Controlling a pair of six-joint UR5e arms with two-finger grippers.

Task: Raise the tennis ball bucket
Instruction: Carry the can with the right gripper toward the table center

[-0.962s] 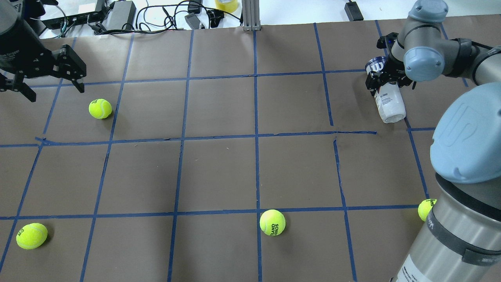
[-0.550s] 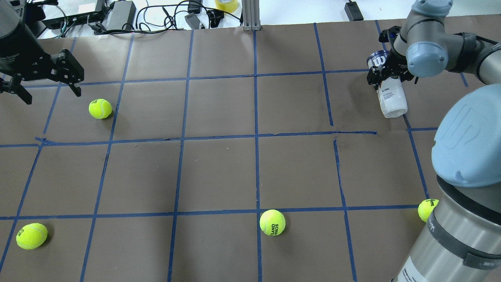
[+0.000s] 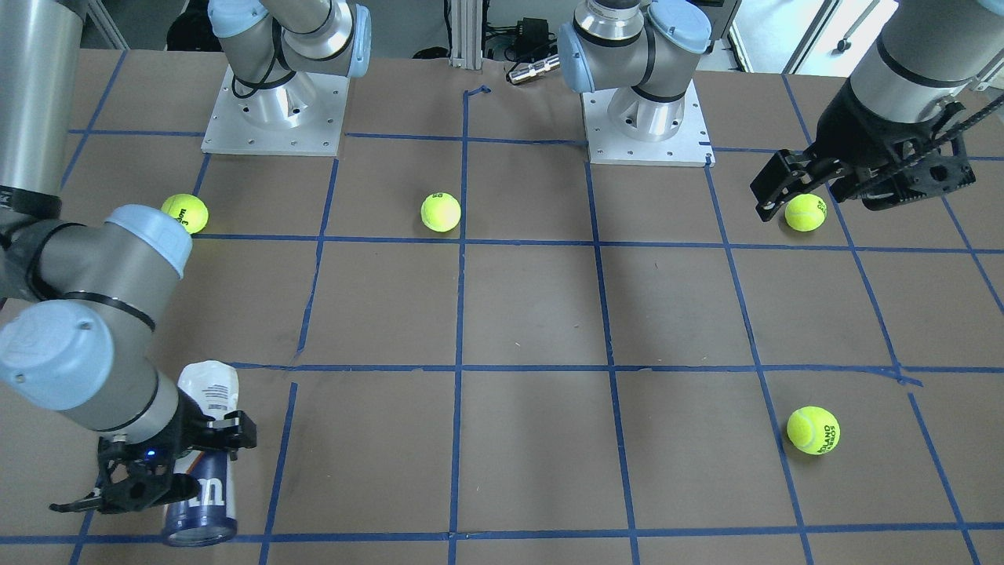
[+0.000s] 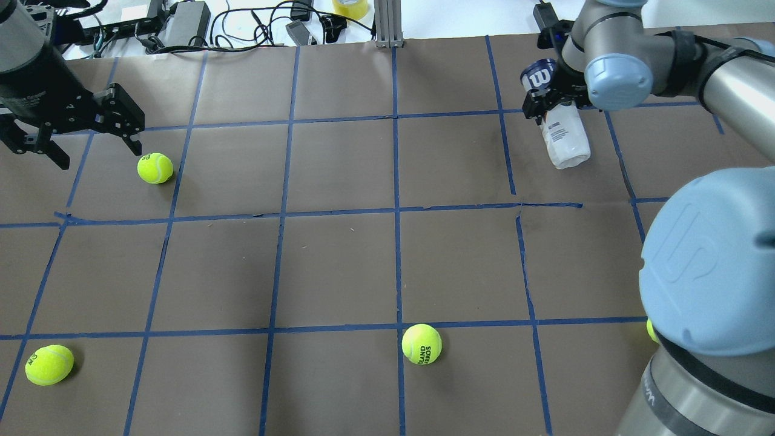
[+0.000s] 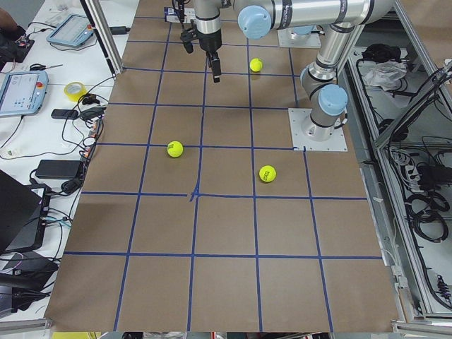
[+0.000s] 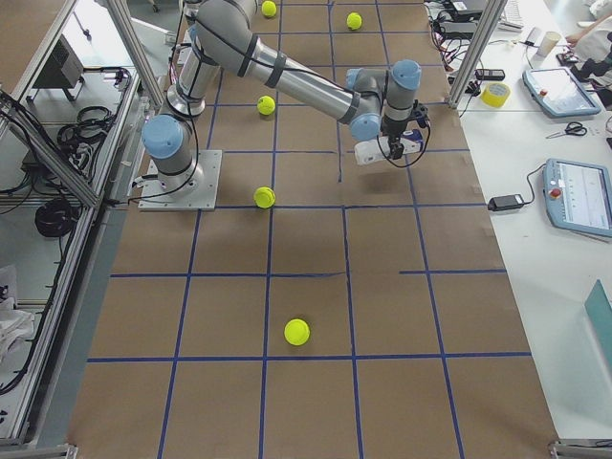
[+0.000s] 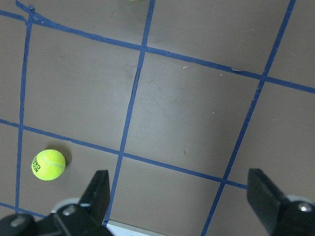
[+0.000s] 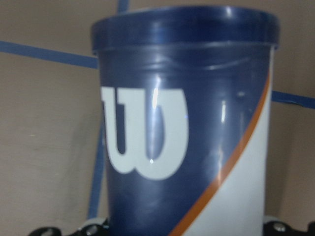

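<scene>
The tennis ball bucket (image 4: 560, 133) is a slim can with a navy "W" end and a white end. My right gripper (image 4: 552, 104) is shut on its navy part and holds it tilted at the far right of the table, apparently off the paper. It also shows in the front view (image 3: 205, 479), in the right side view (image 6: 384, 148), and it fills the right wrist view (image 8: 187, 137). My left gripper (image 4: 97, 151) is open and empty at the far left, just beside a tennis ball (image 4: 155, 168). Its open fingers (image 7: 98, 191) frame bare table.
Other tennis balls lie at the near left (image 4: 49, 364), at near centre (image 4: 421, 344) and half hidden by my right arm (image 4: 650, 330). Brown paper with a blue tape grid (image 4: 339, 212) covers the table. Cables and boxes (image 4: 181, 24) lie along the far edge.
My right gripper has carried the can left and a little higher. The left gripper has shifted a little to the right, toward the ball, and is still open.
</scene>
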